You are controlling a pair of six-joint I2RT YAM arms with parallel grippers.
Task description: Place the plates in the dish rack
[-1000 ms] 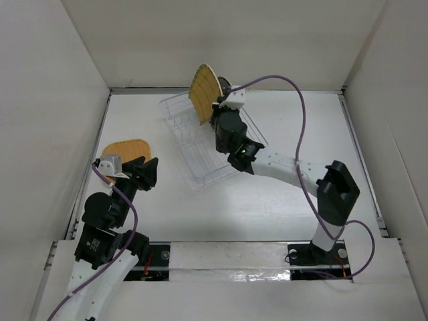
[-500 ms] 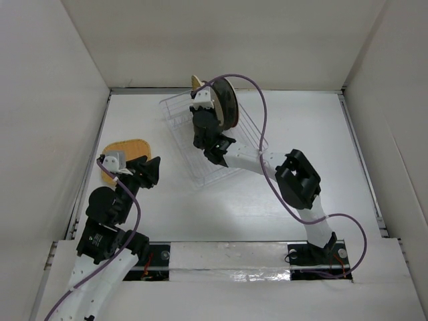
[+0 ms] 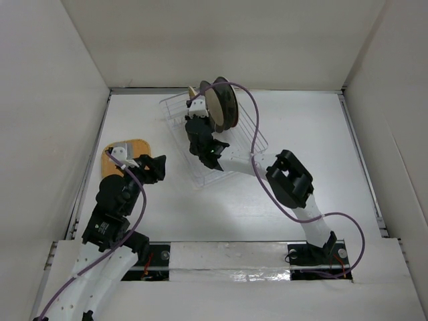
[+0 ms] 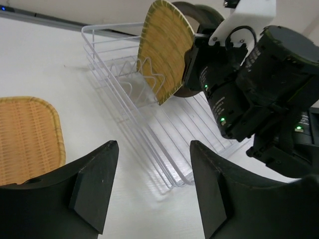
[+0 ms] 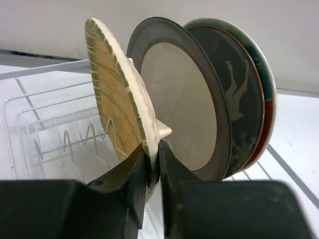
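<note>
While the right gripper (image 5: 152, 162) pinches the lower rim of the yellow woven oblong plate (image 5: 117, 94), that plate stands nearly upright over the prongs of the dish rack (image 4: 94, 47); whether it sits between them I cannot tell. Just behind it in the rack, three round plates stand on edge: the dark metallic plate (image 5: 177, 114), the grey deer plate (image 5: 239, 107) and the red-and-teal plate (image 5: 268, 94). So three look loaded and a fourth nearly so. One is left: the orange woven plate (image 4: 25, 137) lies flat on the table (image 4: 45, 64), near the left gripper (image 4: 154, 179), whose fingers are spread and empty.
</note>
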